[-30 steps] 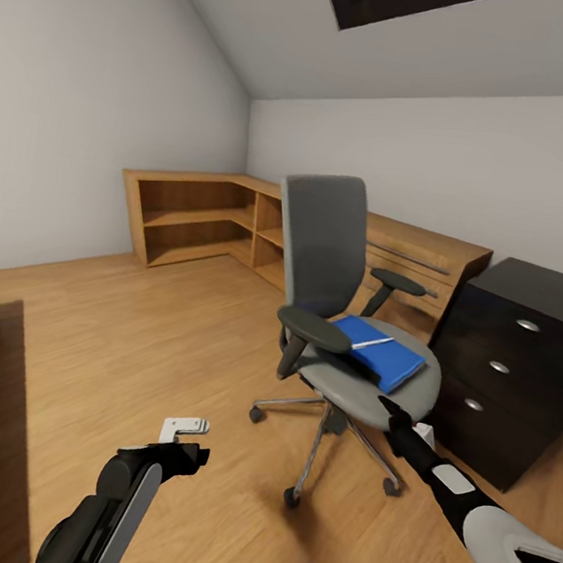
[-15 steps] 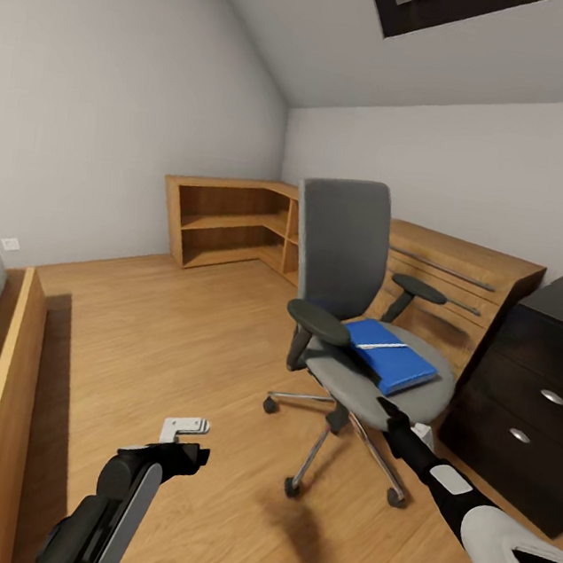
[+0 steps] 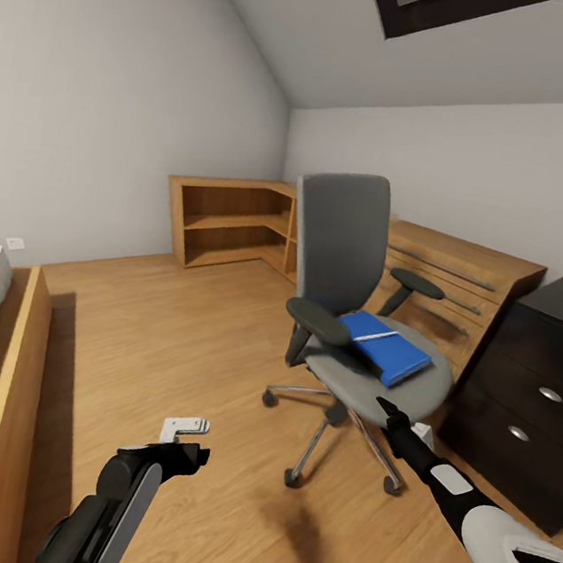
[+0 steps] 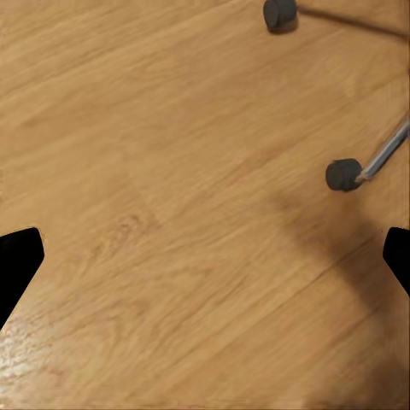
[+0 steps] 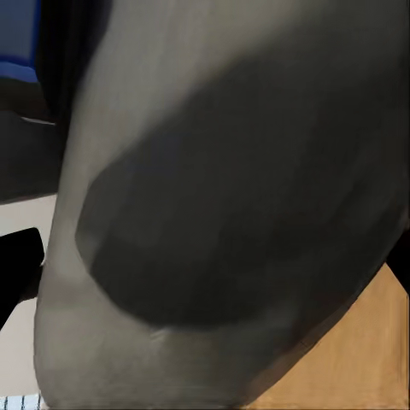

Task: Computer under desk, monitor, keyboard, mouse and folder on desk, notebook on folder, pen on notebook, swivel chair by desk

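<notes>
The grey swivel chair [image 3: 341, 236] stands mid-floor on its star base. On its seat lies the blue folder [image 3: 390, 350], and a thin pale pen [image 3: 374, 337] rests on top of it. To the right, the black desk's drawer unit [image 3: 531, 388] with silver knobs is close to the chair. My right gripper [image 3: 386, 410] is open at the seat's front edge, and the grey seat [image 5: 222, 205] looms right before its fingers. My left gripper [image 3: 187, 428] hangs open over bare floor, left of the chair's castors [image 4: 343, 174]. The computer, monitor, keyboard, mouse and notebook are out of view.
A wood-framed bed [image 3: 11, 387] with a white mattress runs along the left edge. Low wooden shelves [image 3: 227, 220] and a light wood chest of drawers [image 3: 462, 271] line the far walls. Open plank floor [image 3: 176, 329] lies between the bed and the chair.
The camera has swung left, so the chair, shelves and drawer unit slid right in the picture and the bed came in. Both arms keep the same pose.
</notes>
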You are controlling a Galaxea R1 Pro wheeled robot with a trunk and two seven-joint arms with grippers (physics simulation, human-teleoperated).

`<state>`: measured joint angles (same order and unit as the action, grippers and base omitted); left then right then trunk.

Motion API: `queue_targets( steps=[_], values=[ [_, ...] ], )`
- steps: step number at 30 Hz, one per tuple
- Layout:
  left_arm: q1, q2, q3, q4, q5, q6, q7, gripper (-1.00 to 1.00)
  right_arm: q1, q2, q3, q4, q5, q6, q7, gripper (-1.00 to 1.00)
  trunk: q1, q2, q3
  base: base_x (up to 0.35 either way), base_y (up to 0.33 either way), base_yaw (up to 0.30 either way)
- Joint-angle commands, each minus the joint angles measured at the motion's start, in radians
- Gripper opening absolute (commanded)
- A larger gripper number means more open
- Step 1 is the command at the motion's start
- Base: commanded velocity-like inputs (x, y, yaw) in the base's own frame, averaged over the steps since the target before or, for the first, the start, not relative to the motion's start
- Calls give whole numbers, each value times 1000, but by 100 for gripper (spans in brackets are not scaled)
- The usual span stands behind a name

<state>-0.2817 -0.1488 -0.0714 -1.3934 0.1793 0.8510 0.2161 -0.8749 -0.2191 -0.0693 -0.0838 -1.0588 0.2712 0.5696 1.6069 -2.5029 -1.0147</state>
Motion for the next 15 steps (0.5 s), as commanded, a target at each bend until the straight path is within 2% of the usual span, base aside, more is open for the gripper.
queue_targets(
  steps=[1, 5, 15],
  values=[
    [-1, 0, -1, -1, 11, 3, 9, 100, 0, 0, 26, 3, 10, 5, -2, 100, -1, 0, -1, -232, 0, 0],
    [-1, 0, -1, -1, 11, 3, 9, 100, 0, 0, 26, 3, 10, 5, -2, 100, -1, 0, -1, -84, 0, 0],
    [-1, 0, -1, -1, 11, 3, 9, 100, 0, 0, 26, 3, 10, 5, -3, 100, -1, 0, -1, -5, 0, 0]
  ],
)
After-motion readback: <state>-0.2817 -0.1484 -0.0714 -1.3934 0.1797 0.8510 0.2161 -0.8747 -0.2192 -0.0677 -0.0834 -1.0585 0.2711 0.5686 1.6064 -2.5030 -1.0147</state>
